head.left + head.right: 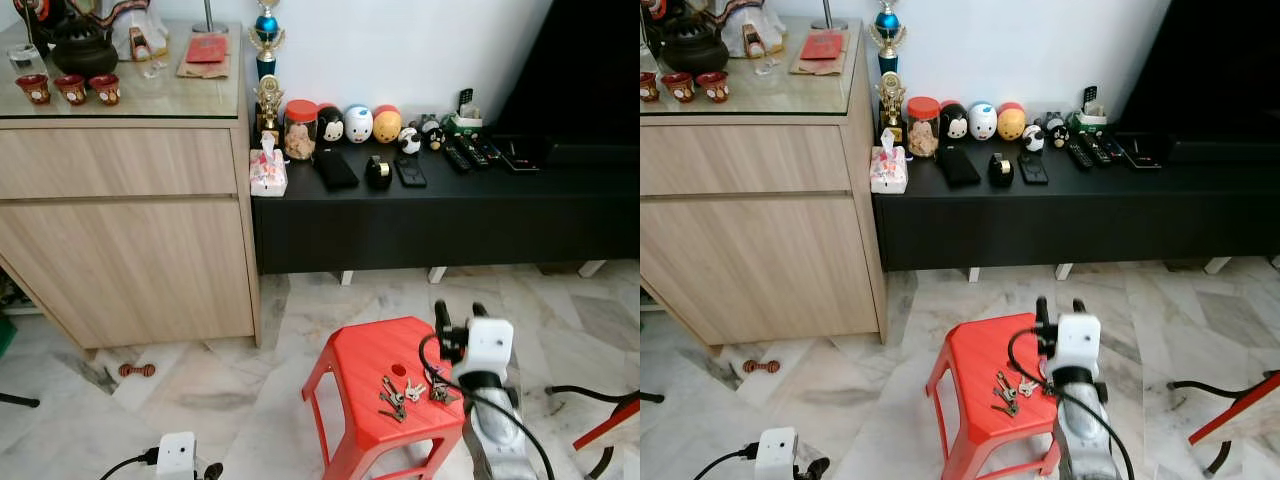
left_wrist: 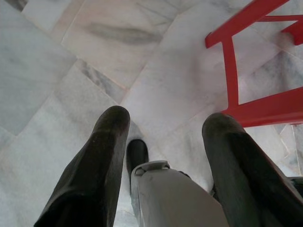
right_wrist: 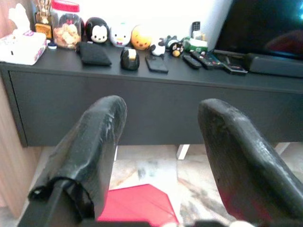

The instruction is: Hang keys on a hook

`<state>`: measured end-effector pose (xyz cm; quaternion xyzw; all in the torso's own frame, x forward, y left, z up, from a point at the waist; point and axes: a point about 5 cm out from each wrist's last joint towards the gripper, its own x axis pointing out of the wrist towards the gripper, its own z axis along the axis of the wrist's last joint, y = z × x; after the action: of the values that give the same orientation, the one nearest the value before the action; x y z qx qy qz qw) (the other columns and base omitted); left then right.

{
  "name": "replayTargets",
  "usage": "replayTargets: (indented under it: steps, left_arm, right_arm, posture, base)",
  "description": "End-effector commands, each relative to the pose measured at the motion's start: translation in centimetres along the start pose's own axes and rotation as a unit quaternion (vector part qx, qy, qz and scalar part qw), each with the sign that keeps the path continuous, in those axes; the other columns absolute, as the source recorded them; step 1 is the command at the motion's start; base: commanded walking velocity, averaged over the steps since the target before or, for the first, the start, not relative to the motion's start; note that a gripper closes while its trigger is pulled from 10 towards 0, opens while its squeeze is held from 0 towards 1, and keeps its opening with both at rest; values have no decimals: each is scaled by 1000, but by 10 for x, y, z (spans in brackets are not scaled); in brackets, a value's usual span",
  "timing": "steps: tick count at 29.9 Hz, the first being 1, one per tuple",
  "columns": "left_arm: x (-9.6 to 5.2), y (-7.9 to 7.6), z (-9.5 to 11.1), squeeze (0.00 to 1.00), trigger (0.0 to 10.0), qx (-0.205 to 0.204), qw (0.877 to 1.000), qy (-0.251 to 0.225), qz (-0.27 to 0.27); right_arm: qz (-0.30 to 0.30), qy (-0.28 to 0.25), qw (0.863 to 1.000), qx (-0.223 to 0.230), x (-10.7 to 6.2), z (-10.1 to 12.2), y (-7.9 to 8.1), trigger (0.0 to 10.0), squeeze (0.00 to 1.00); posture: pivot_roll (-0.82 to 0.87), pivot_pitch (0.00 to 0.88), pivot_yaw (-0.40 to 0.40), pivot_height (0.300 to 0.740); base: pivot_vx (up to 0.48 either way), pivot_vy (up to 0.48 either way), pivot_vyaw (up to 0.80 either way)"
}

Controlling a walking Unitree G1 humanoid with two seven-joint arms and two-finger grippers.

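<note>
- Ahead of me I see a low black TV bench (image 1: 440, 215) against the white wall, carrying a jar (image 1: 300, 129) with a red lid, a row of round toy heads (image 1: 358, 123), a tissue box (image 1: 268, 172), a black wallet (image 1: 335, 168) and several remote controls (image 1: 470, 153).
- To my left stands a wooden cabinet (image 1: 125, 230) with a glass top holding small red cups (image 1: 70, 89) and a dark teapot (image 1: 84, 52); a trophy (image 1: 266, 40) stands between cabinet and bench.
- A small dumbbell-shaped toy (image 1: 136, 370) lies on the marble floor (image 1: 200, 390) near the cabinet's foot.
- A red plastic stool (image 1: 375, 395) stands on the floor straight in front of me.
- The keys (image 1: 396, 395) lie loose on the stool's top, near its right side, spread in a small bunch.
- My right gripper (image 1: 458, 315) hovers over the stool's right edge, pointing toward the bench; the keys lie just behind and left of its fingertips, beside the wrist, not between the fingers.
- Its two fingers (image 3: 94, 142) stand clearly apart and hold nothing.
- My left gripper (image 2: 165, 123) hangs low beside the stool, aimed at the floor, fingers spread and empty.
</note>
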<state>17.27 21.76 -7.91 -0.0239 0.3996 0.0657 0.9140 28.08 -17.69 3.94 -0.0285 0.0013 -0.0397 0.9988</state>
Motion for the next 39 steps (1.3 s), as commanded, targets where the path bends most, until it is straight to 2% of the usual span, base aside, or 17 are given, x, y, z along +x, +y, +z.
replayTargets:
  steps: [1, 5, 11, 16, 19, 25, 39]
  left_arm:
    - [-2, -4, -8, 0, 10000, 0, 1000, 13, -2]
    - [-3, -8, -15, 0, 10000, -1, 1000, 26, -6]
    - [-5, -8, -20, 0, 10000, -5, 1000, 31, -5]
    - [-6, -11, -24, 0, 10000, -3, 999, 40, -9]
    - [-4, -14, -19, 0, 10000, -1, 999, 33, -12]
    - [-4, -13, -18, 0, 10000, 2, 999, 33, -13]
    - [-4, -9, -18, 0, 10000, 6, 999, 38, -13]
  right_arm:
    - [-7, 14, 1000, -6, 0, -2, -6, 10000, 0]
    - [-21, 28, 999, -2, 2, -2, -11, 10000, 0]
    - [-14, 47, 999, -11, 4, -5, -12, 10000, 0]
    - [-14, 56, 998, -9, 7, -5, -12, 10000, 0]
    - [-6, 55, 998, -9, 11, -3, -9, 10000, 0]
    - [20, 67, 998, 2, 8, -7, 0, 10000, 0]
    - [41, 102, 994, 22, 4, -17, 11, 10000, 0]
  posture:
    - [47, 0, -131, 740]
    - [49, 0, -140, 740]
    - [36, 0, -149, 740]
    - [38, 0, -151, 710]
    - [41, 0, -156, 690]
    - [44, 0, -151, 645]
    - [53, 0, -140, 645]
  base:
    - [0, 0, 0]
    - [0, 0, 0]
    - [0, 0, 0]
    - [0, 0, 0]
    - [0, 0, 0]
    - [0, 0, 0]
    - [0, 0, 0]
